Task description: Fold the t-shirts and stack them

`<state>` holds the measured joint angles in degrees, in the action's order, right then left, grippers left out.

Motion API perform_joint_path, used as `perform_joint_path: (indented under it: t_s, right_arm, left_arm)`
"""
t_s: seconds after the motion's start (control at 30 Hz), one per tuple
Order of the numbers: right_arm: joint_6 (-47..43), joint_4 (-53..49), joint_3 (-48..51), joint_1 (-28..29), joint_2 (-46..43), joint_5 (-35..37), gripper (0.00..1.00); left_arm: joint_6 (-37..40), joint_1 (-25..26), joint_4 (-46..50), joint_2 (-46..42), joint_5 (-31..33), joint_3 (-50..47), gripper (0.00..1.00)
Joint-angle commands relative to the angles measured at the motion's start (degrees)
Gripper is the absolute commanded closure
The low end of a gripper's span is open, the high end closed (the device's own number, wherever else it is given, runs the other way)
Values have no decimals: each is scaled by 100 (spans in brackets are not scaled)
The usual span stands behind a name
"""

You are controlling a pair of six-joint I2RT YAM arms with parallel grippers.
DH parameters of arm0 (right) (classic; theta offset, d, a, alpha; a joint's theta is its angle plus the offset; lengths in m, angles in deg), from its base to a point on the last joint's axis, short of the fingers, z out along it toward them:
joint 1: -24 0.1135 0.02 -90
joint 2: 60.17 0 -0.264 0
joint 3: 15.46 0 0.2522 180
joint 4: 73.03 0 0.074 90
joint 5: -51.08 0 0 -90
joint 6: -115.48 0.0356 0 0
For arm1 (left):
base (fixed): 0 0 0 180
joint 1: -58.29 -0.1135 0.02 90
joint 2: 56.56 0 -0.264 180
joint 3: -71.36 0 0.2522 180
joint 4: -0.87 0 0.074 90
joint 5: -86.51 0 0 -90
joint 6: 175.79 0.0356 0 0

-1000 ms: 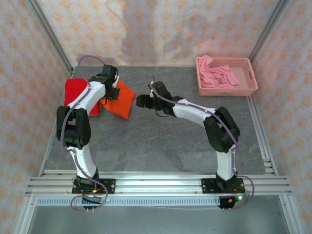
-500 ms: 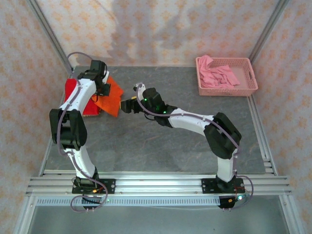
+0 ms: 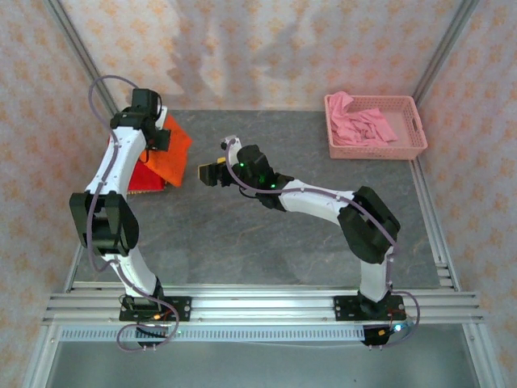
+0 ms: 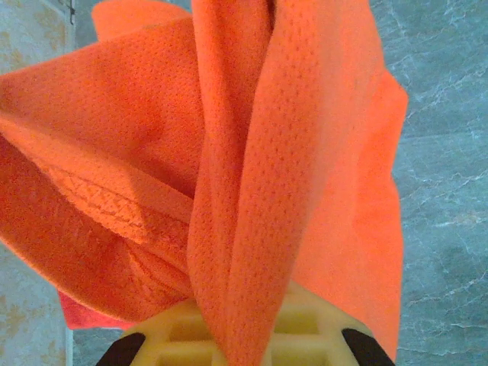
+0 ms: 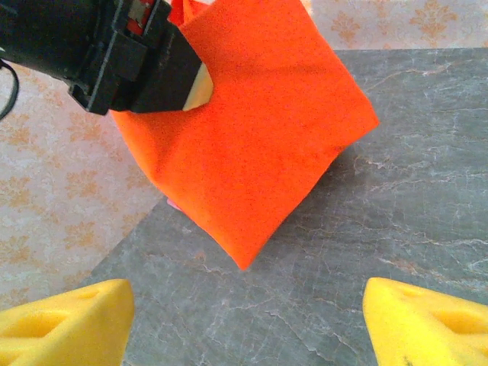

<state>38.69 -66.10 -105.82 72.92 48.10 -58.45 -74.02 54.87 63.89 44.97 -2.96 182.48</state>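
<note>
Left gripper (image 3: 155, 137) is clamped hard on the orange t-shirt (image 3: 173, 150), one bunched edge pinched betw. its yellow pads (image 4: 171, 343), and the shirt hangs off it as a folded panel over the far-left of the table (image 3: 266, 234). In the overhead view it sits just above and partly over the red t-shirt (image 3: 139, 175), which lies flat at the left wall. In the right wrist view the low corner looks clear of the slab, w/ shadow underneath. Right gripper (image 3: 208, 172) is spread wide w/ nothing in it, fingers (image 5: 69, 316) aimed at that dangling corner from nearby. Handling call: this is light, floppy mesh knit w/ no stiffness, so it'll droop and swing from a single pinch, and the layers prob. slide apart if grabbed loosely. Best hold for the right arm looks like the free bottom corner or lower edge, catching all layers so the fold stays square. There's no fragility worry. The main risk is the fold spilling open when it's set down on the red one.
</note>
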Motion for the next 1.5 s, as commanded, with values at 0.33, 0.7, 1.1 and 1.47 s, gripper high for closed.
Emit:
perform_joint_path:
  t_s: [0.33,0.7,1.1,1.47]
  right_arm:
    - [-58,287,38,-5,-131,-59,21]
    - [19,320,5,-4,-72,-84,21]
    - [77,331,-6,3,-67,-157,21]
    - [146,357,-52,1,-3,-193,21]
  left_arm:
    - [339,-373,436,-309,268,515,100]
    - [244,-581,414,-157,-357,638,100]
    - [234,-601,322,-70,-663,994,100]
    - [296,-863,253,202,-455,846,100]
